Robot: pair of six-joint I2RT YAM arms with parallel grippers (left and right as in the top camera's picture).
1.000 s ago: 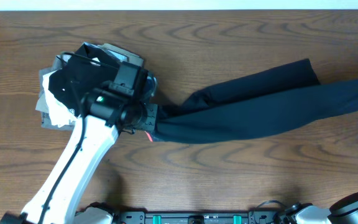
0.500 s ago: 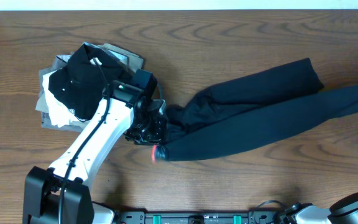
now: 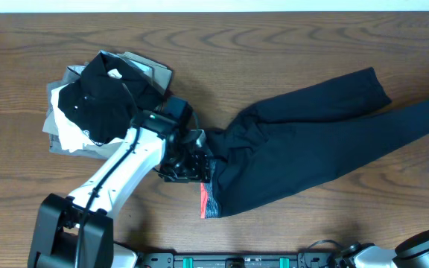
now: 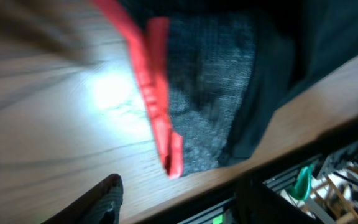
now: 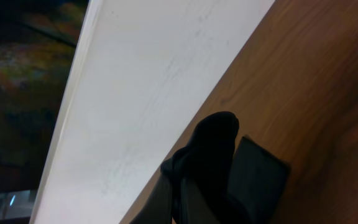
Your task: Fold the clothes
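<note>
left claw [image 3: 198, 158]: fingers standing apart, gripping nothing | leggings [image 3: 304, 145]: lying on surface [image 3: 274, 45], waistband [image 3: 208, 199] just beside claw | right claw [image 5: 204, 168]: staying pressed together

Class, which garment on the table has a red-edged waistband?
The black leggings stretched out on the right; the piled black shirt and pale garments show no red.

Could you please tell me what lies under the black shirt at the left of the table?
A white garment and grey garments peek out around the black shirt. How many pieces lie beneath it is covered.
</note>
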